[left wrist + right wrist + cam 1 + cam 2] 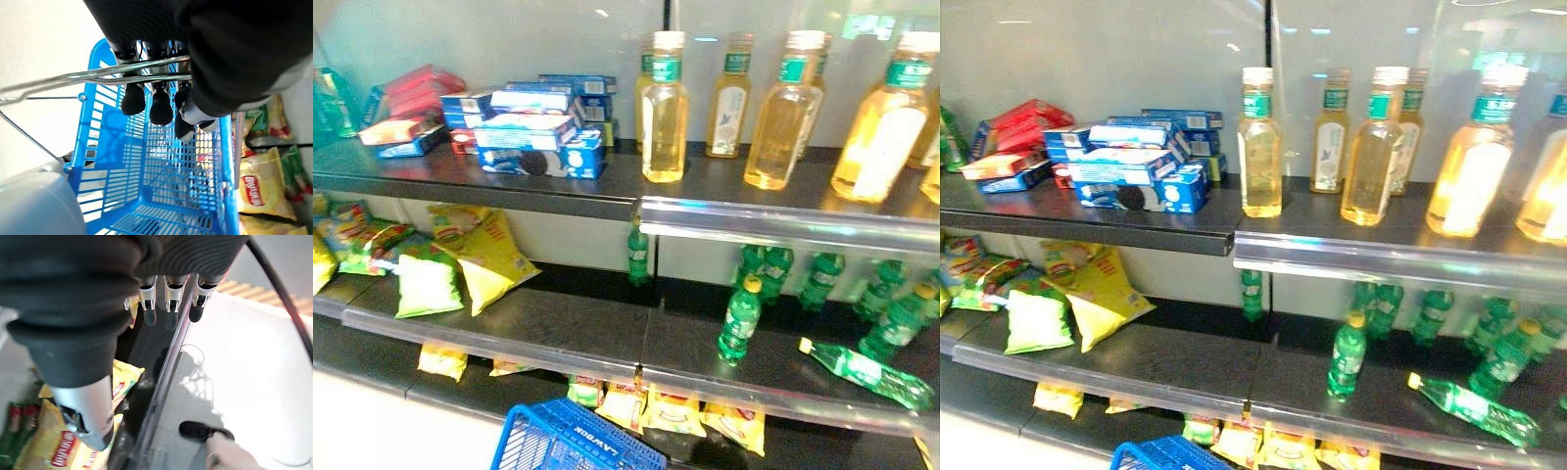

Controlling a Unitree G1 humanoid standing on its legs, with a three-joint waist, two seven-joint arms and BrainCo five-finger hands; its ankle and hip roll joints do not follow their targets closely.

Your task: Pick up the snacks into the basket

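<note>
Yellow snack bags lying on the middle shelf, leaning together beside a pale green bag; more yellow bags on the lowest shelf, just behind the blue basket. Basket hanging below the shelves, nothing visible inside it. Left robot hand curled round the basket's wire handle. Right robot hand near the lowest shelf's edge, fingers straight, holding nothing. Blue biscuit boxes and yellow drink bottles on the top shelf; green bottles to the right on the middle shelf.
</note>
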